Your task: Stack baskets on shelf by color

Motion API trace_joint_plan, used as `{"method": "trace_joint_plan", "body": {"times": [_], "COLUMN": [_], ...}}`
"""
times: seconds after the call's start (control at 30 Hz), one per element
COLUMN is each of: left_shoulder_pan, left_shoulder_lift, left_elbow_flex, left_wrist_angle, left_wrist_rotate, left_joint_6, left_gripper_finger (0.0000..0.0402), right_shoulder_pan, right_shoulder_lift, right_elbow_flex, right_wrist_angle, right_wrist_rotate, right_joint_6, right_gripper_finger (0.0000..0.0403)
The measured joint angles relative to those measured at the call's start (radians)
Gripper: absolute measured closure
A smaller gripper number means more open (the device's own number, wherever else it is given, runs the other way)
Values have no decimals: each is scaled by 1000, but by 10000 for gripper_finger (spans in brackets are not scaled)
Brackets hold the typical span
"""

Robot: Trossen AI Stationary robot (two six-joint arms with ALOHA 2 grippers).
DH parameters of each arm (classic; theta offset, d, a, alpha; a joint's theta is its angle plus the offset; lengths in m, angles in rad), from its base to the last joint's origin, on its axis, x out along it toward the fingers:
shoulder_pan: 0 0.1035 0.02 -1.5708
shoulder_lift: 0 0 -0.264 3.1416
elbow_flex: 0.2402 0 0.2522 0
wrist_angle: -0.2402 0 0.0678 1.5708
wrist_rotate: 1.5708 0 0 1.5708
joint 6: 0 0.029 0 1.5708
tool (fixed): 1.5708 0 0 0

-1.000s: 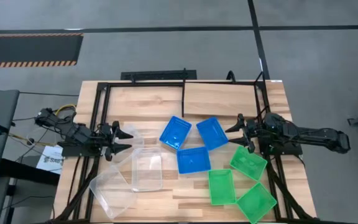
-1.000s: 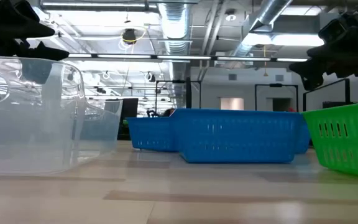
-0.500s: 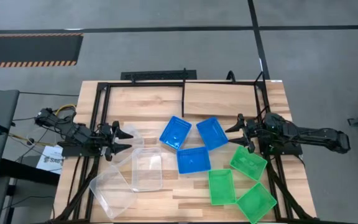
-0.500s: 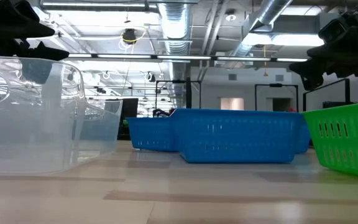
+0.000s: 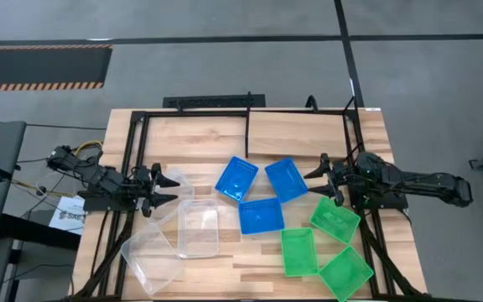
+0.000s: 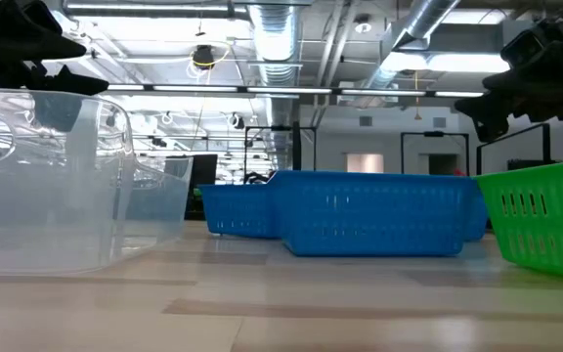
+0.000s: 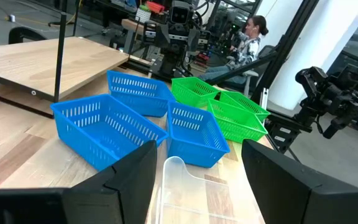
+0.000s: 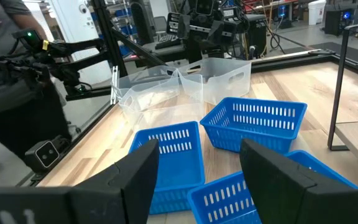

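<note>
Lying scattered over the plank worktop (image 5: pixel 225 138), all nine baskets sit inside the black metal rails, none stacked on another. The three blue baskets (image 5: pixel 261 215) cluster at the middle: two side by side toward the far edge, both turned at an angle, and a third just in front of them, its corners touching or nearly touching both. The three green baskets (image 5: pixel 298 251) occupy the near right corner, one tilted by the right rail, one squarer beside the front blue basket, and one at an angle closest to the near edge. The three clear baskets (image 5: pixel 198 231) lie toward the near left corner: one by the left rail, one just beside it toward the middle, and one angled at the near edge; their see-through walls make exact contact hard to judge. The shelf (image 5: pixel 297 134), a light-wood panel edged by thin black rails, lies at the far right of the worktop, bare. The left hand (image 5: pixel 165 189) hovers at the left edge, just over the clear basket beside the rail, its fingers spread and grasping nothing. The right hand (image 5: pixel 324 180) hangs at the right edge, between the rightmost blue basket and the nearest green one, fingers likewise released and empty. A seated person (image 7: pixel 248 38) shows in the room beyond the worktop.
</note>
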Motion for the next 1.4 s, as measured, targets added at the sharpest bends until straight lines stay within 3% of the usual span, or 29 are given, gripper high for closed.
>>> {"method": "trace_joint_plan", "body": {"times": [0.7,1.17,1.23,1.4], "left_shoulder_pan": [0,0,0,0], "left_shoulder_lift": [0,0,0,0], "left_elbow_flex": [0,0,-1,-6], "left_wrist_angle": [1,2,8,48], "left_wrist_rotate": [-29,19,-15,-241], "left_joint_6": [-2,-307,-362,-524], "left_gripper_finger": [178,178,178,178], "right_shoulder_pan": [0,0,0,0], "right_shoulder_lift": [0,0,0,0], "right_elbow_flex": [0,0,0,0], "right_wrist_angle": [0,0,0,1], "right_wrist_rotate": [0,0,0,0], "right_joint_6": [0,0,0,0], "right_gripper_finger": [154,154,154,154]}}
